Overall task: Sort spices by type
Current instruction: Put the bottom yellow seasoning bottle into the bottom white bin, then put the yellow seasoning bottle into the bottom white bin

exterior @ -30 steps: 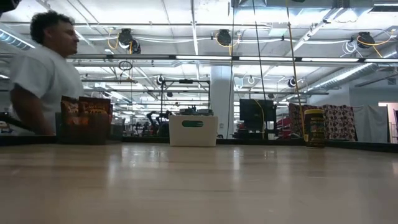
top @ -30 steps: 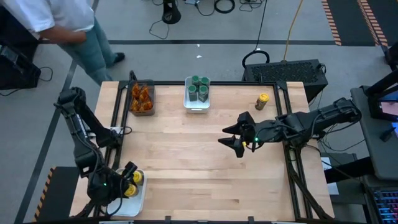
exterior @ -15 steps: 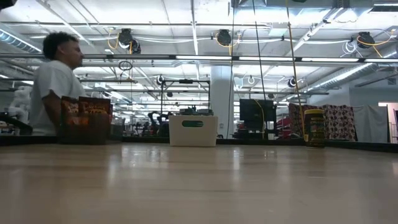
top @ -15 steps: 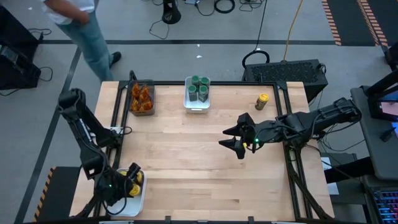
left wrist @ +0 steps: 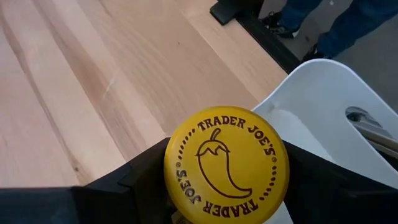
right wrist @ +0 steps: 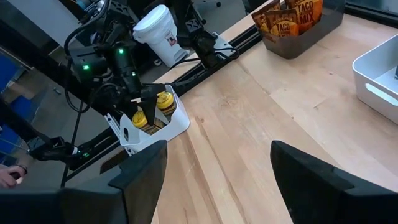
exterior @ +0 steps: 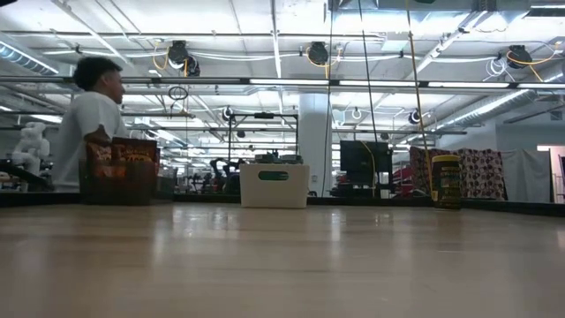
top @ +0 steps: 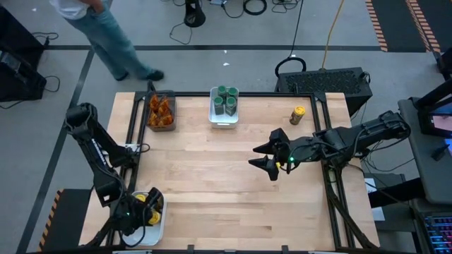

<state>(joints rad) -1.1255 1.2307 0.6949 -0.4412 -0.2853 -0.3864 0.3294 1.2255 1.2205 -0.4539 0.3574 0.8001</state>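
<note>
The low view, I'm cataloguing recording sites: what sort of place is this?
Probably an industrial lab or workshop hall: an open ceiling with strip lights, hanging cable reels, and a person walking behind the wooden table.

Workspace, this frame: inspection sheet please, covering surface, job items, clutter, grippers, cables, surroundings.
Surface: wooden table, middle bare.
Job's things: green-lidded jars in the far white tray; taco mix packets in the dark bin; one yellow-lidded jar standing alone; held yellow-lidded jar over the near-left tray.
Clutter: nothing seen.
Grippers: left gripper shut on that jar; right gripper open, mid-table.
Cables: loops on the floor.
Surroundings: person beyond the far-left corner.
</note>
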